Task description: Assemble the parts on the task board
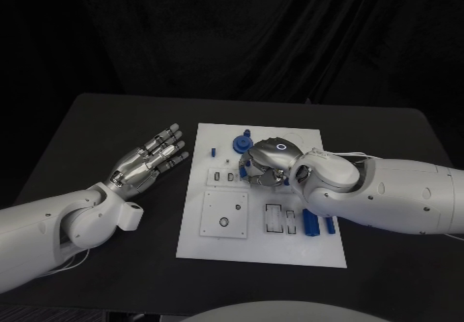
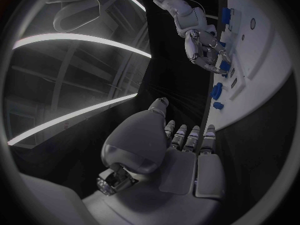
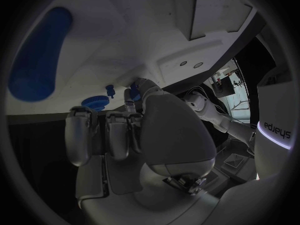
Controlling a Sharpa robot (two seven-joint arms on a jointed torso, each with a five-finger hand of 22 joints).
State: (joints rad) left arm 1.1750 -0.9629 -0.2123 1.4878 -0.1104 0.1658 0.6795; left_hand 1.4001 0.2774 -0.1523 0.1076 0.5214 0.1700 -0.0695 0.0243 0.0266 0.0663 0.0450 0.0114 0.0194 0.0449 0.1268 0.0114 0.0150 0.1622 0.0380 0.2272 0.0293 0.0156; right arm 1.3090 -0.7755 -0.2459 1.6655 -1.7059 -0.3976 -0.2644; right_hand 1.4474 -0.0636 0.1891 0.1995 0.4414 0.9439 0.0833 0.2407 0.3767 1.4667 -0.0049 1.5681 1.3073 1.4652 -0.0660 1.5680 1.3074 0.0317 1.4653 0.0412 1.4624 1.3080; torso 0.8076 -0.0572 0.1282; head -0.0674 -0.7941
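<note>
table [image 1: 106,127] | black, matte (rounded corners) | backdrop: dark cloth [image 1: 251,47] behind far edge

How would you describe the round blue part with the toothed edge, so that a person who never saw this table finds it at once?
Start at the white task board in the middle of the black table. Go to its far end, just to the left of the right hand as the head view shows it. The blue gear lies there: it is a flat disc with a toothed rim, while the blue bars at the near right are long and straight.
</note>
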